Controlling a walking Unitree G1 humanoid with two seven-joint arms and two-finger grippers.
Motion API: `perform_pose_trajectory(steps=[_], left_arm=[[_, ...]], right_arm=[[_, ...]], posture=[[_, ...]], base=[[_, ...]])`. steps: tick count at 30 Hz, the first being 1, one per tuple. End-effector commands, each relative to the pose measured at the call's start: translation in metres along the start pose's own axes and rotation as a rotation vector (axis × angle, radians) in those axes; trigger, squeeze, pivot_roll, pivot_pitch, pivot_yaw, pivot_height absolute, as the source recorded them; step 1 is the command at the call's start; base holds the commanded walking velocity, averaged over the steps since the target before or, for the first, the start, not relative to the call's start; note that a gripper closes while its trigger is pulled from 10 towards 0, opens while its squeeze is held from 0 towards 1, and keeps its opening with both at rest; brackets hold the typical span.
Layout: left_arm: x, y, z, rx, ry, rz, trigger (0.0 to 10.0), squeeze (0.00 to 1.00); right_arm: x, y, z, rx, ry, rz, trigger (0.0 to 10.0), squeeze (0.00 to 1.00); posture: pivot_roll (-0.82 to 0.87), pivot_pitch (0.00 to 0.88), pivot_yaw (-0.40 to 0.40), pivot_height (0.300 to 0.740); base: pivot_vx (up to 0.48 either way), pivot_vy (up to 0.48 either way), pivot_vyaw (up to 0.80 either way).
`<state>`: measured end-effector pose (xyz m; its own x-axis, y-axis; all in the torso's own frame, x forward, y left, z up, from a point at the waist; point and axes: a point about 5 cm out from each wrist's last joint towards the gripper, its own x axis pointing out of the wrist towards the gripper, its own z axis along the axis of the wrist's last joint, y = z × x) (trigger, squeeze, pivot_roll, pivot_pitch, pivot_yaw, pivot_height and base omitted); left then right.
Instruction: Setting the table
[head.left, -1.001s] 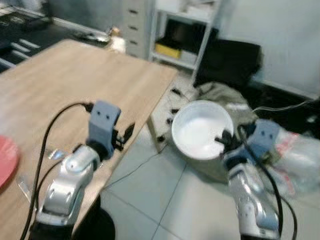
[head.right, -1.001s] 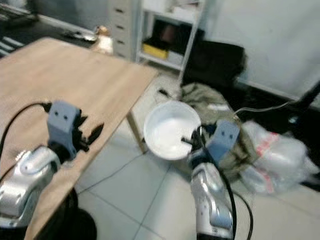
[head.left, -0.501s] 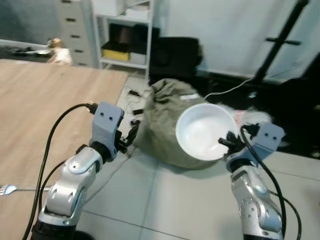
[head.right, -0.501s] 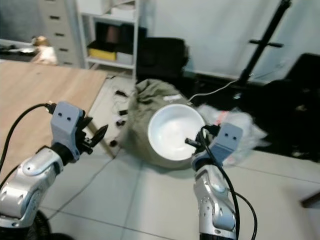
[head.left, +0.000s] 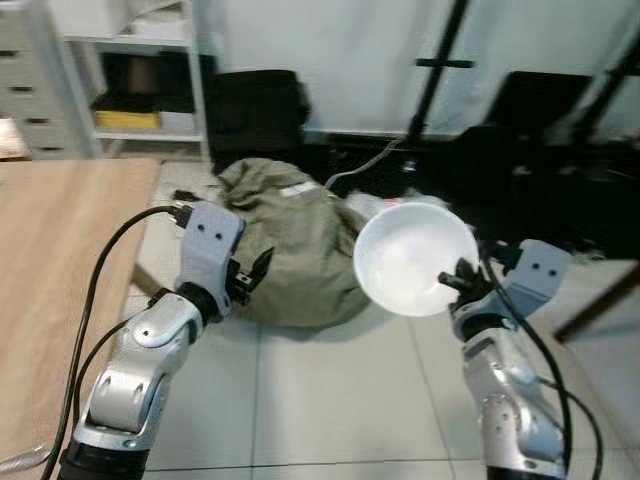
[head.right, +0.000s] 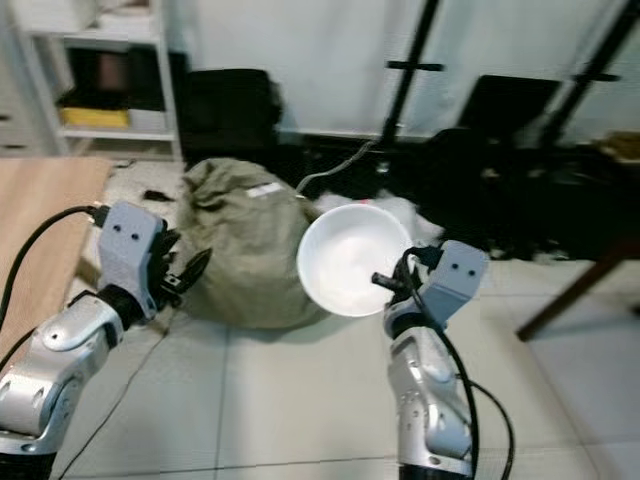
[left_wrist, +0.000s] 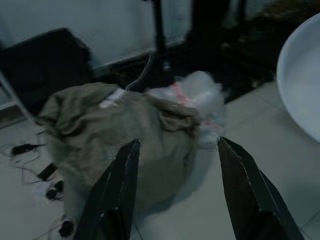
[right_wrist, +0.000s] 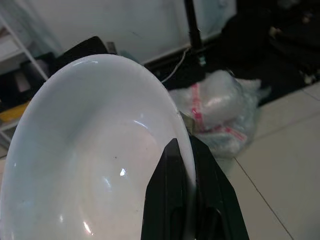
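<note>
Both arms were silver, rounded and glossy at the joints. Each wrist carried a boxy grey-blue camera block with two small dark holes. A thick black cable looped from the left arm (head.left: 140, 370) up to its block; another ran along the right arm (head.left: 505, 400). The fingers (left_wrist: 117, 192) were long, black and tapered.

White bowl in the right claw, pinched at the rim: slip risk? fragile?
The white bowl looks glossy, so it may well slip. The right claw clamps just one rim spot, with the bowl tilted on edge, so it could pivot. Probably rigid; breakable if ceramic, over the tiled floor.
</note>
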<state>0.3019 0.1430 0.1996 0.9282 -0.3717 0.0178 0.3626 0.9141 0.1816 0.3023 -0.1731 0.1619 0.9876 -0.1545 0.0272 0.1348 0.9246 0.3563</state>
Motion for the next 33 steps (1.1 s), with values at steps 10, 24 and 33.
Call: perform_pose_trajectory(steps=[10,24,33], left_arm=[[0.0002,-0.0030,-0.0039,-0.001,0.015,-0.011,10.0,0.00],[0.0004,-0.0035,-0.0039,-0.001,0.015,-0.012,10.0,0.00],[0.0004,-0.0037,-0.0044,-0.002,0.017,-0.012,10.0,0.00]], right_arm=[[-0.0010,-0.0054,-0.0002,-0.008,0.000,-0.020,10.0,0.00],[-0.0016,-0.0057,-0.0001,-0.010,-0.001,-0.023,10.0,0.00],[-0.0016,-0.0059,-0.0001,-0.010,-0.001,-0.022,10.0,0.00]], posture=[[-0.01,0.067,0.030,0.740],[-0.01,0.067,0.030,0.740],[-0.01,0.068,0.029,0.740]], base=[[0.000,0.000,-0.80],[0.000,0.000,-0.80],[0.000,0.000,-0.80]])
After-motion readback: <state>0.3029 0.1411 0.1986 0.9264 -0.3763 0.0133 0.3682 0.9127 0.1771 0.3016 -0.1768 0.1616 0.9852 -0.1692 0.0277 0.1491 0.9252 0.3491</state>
